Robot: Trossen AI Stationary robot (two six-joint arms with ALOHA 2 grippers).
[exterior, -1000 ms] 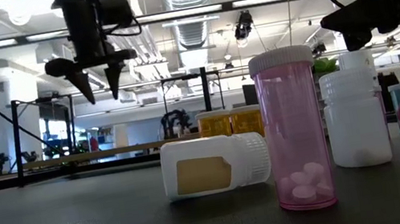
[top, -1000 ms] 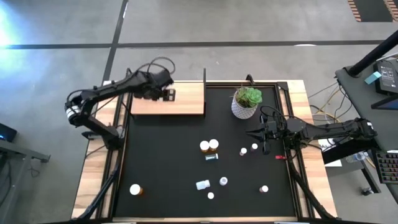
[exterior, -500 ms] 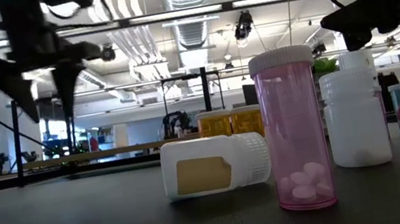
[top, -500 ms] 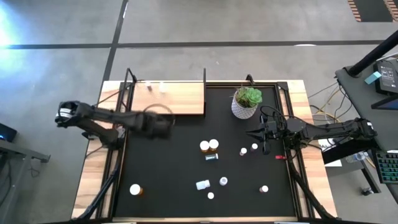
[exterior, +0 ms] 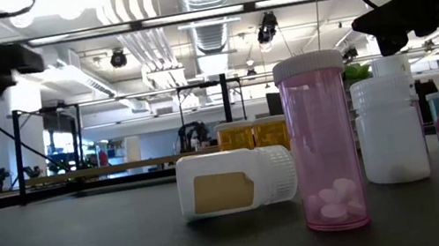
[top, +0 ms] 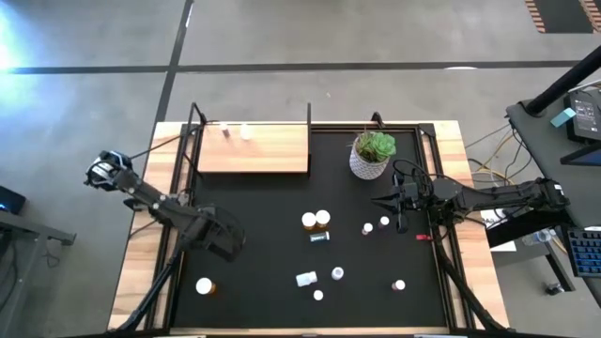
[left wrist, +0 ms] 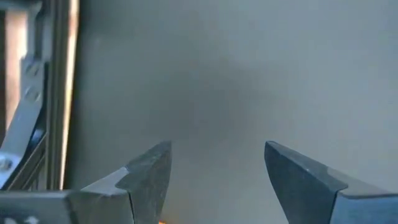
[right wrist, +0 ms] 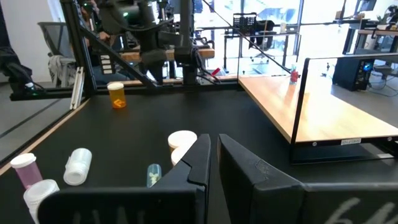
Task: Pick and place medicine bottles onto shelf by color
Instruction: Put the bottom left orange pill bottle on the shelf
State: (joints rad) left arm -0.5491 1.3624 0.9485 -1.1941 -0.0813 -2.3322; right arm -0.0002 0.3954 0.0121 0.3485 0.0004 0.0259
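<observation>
Several medicine bottles stand or lie on the black mat [top: 272,197]: two orange ones [top: 316,220] at the middle, a white one on its side [top: 306,279], and an orange one [top: 204,285] near the front left corner. Two small bottles [top: 236,130] stand on the far edge of the light-wood shelf [top: 254,150]. My left gripper [top: 225,240] hangs open over bare mat [left wrist: 217,93] on the left side, pointing down, a little beyond the front-left orange bottle. My right gripper [top: 400,210] rests shut and level at the mat's right side.
A white pot with a green plant [top: 373,154] stands at the far right of the mat. A small red object [top: 423,238] lies by the right edge. In the low view a pink bottle [exterior: 323,141] and white bottles [exterior: 390,126] stand close to the camera.
My left gripper has swung from above the shelf toward the table's near edge along the mat's left side, sinking and rolling about its own axis. Its fingers stay open with nothing between them. The two bottles remain on the shelf.
</observation>
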